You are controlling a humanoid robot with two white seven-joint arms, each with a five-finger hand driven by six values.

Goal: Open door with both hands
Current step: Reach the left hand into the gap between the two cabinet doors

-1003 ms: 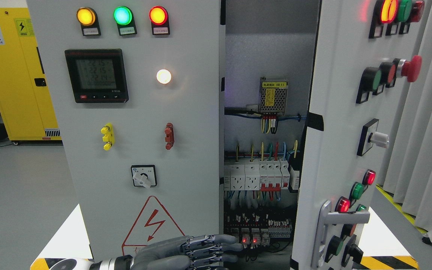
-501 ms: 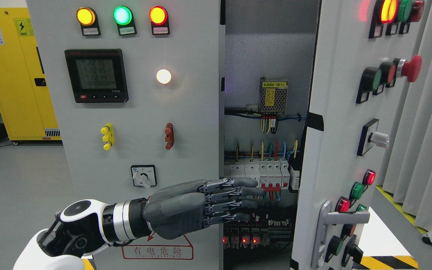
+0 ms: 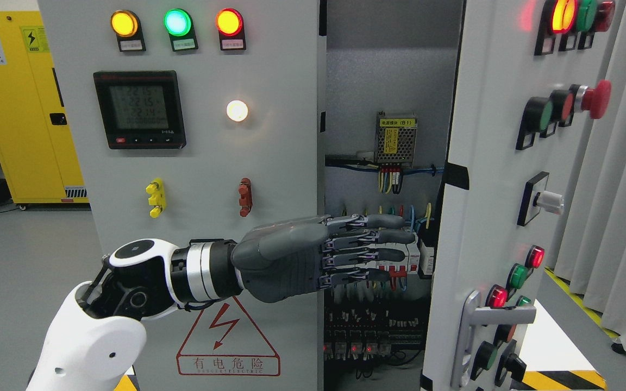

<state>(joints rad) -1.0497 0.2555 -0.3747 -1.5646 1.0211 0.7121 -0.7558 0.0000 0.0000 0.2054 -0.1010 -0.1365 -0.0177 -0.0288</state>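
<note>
A grey electrical cabinet has two doors. The left door is flat and closed, carrying three lamps, a meter and a warning triangle. The right door stands swung open toward me, with buttons and a metal handle low on it. Between them the opening shows breakers and wiring. My left hand comes in from the lower left, fingers straight and together, holding nothing. Its fingertips reach past the left door's inner edge into the gap, in front of the breaker row. The right hand does not show.
A yellow cabinet stands at the far left on the grey floor. Grey curtains hang at the right behind the open door. Yellow-black floor tape lies at the lower right.
My left arm has risen from the bottom edge and stretched rightward; the flat hand now sits at breaker height in the gap. Both doors are unmoved.
</note>
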